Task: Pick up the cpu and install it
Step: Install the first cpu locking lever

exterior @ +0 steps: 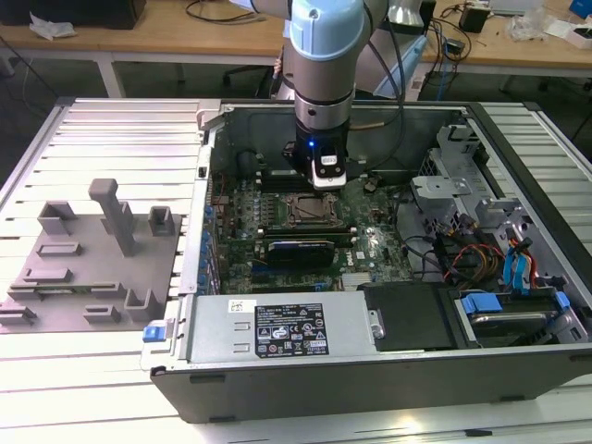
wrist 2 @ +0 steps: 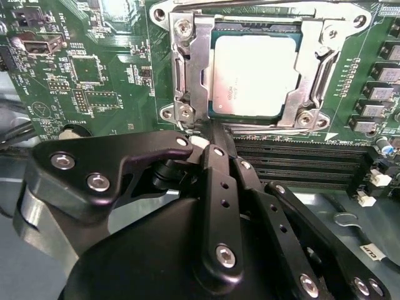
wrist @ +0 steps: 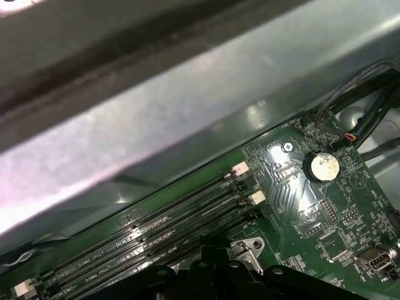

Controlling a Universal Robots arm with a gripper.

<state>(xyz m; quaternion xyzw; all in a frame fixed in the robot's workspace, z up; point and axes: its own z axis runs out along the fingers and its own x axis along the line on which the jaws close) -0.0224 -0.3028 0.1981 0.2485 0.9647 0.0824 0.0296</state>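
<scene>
Exterior view: open computer case (exterior: pixel 388 370) lying on a ribbed metal tabletop (exterior: pixel 111 139), grey fixture block (exterior: pixel 92 254) at the exterior view's left. Arm stands upright over the motherboard (exterior: pixel 277 217); gripper (exterior: pixel 328 176) hangs just behind the socket (exterior: pixel 312 212), close above the board

Second wrist view: cpu (wrist 2: pixel 253 75), silvery top up, lies inside the socket's metal frame (wrist 2: pixel 187 69), which is closed over its edges. Gripper (wrist 2: pixel 209 128) with its black fingers (wrist 2: pixel 219 169) drawn together to a narrow point, nothing between them, tip just beside the frame's near edge and the memory slots (wrist 2: pixel 294 165)

First wrist view: memory slots (wrist: pixel 162 228), coin cell (wrist: pixel 323 166), case wall (wrist: pixel 187 106) close by

Risks, as judged: a chip sitting slightly askew could bend socket pins if pressed; the fingertips, so near the frame, could scratch the chip or scrape the slots if the arm drifts sideways
</scene>
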